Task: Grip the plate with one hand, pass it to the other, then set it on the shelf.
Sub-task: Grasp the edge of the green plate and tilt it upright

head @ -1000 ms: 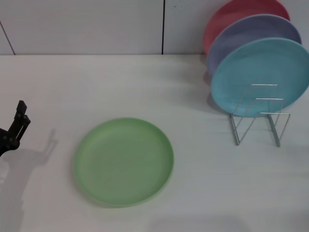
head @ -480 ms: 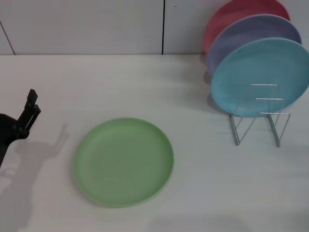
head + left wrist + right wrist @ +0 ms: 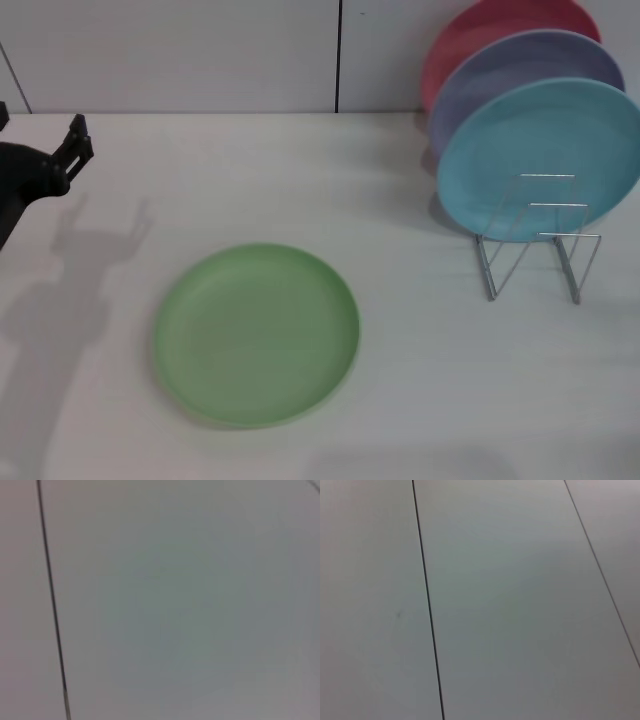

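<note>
Left gripper (image 3: 72,150) hovers at the far left edge, whether spread or pressed together I cannot tell; the plate (image 3: 256,335) lies flat on the table (image 3: 300,170), near and right of it, apart. Far right, the shelf (image 3: 538,240) holds teal plate (image 3: 540,150), lavender plate (image 3: 520,65), pink plate (image 3: 480,35) upright

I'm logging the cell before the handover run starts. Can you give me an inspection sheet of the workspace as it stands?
Surface: white table, no spills seen.
Job's things: light-green plate lies flat near the front, untouched; wire shelf stands at the right, front slots free.
Clutter: teal plate, lavender plate and pink plate stand upright in the shelf, one behind another.
Grippers: left tool raised at the far left, apart from the plate; right tool not in view.
Cables: nothing seen.
Surroundings: pale panelled wall behind the table.
</note>
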`<state>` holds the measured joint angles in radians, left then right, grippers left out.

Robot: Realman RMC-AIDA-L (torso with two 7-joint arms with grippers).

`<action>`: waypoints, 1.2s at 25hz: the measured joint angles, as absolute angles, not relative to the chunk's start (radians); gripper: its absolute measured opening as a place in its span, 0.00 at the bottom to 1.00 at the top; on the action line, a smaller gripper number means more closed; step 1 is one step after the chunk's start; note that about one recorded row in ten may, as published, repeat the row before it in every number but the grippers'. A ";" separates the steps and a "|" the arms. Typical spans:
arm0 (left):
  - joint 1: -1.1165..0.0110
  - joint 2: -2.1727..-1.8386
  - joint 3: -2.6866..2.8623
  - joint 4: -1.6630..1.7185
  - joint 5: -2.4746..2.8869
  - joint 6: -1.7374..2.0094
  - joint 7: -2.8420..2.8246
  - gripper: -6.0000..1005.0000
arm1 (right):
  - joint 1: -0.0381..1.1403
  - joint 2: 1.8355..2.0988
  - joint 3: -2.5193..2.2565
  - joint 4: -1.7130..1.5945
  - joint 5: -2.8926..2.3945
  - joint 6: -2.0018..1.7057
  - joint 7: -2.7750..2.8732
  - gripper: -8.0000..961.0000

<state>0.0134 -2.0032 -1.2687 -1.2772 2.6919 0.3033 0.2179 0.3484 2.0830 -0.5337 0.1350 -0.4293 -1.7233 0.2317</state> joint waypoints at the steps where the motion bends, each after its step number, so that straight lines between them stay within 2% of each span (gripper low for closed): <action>1: 0.013 -2.003 -1.269 -1.277 2.692 0.303 0.218 0.84 | 0.350 2.083 -0.534 0.135 -0.429 -1.723 0.232 0.77; 3: 0.025 -2.014 -1.347 -1.483 2.707 -0.068 0.220 0.84 | 0.352 2.083 -0.534 0.135 -0.429 -1.719 0.232 0.77; 6: 0.010 -2.023 -1.391 -1.593 2.709 -0.301 0.220 0.84 | 0.355 2.083 -0.534 0.135 -0.434 -1.716 0.232 0.77; 12: -0.071 -2.062 -1.485 -1.731 2.705 -0.797 0.218 0.84 | 0.367 2.083 -0.534 0.135 -0.440 -1.714 0.232 0.77; 19: -0.132 -2.067 -1.468 -1.724 2.700 -1.010 0.197 0.84 | 0.370 2.083 -0.534 0.135 -0.440 -1.703 0.232 0.77; 30: -0.179 -2.067 -1.431 -1.596 2.703 -1.056 0.165 0.84 | 0.367 2.083 -0.534 0.136 -0.446 -1.699 0.232 0.77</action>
<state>-0.1792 -2.0673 -1.4315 -1.5955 2.7026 -1.0558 0.1652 0.3668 2.0834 -0.5337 0.1363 -0.4462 -1.6994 0.2317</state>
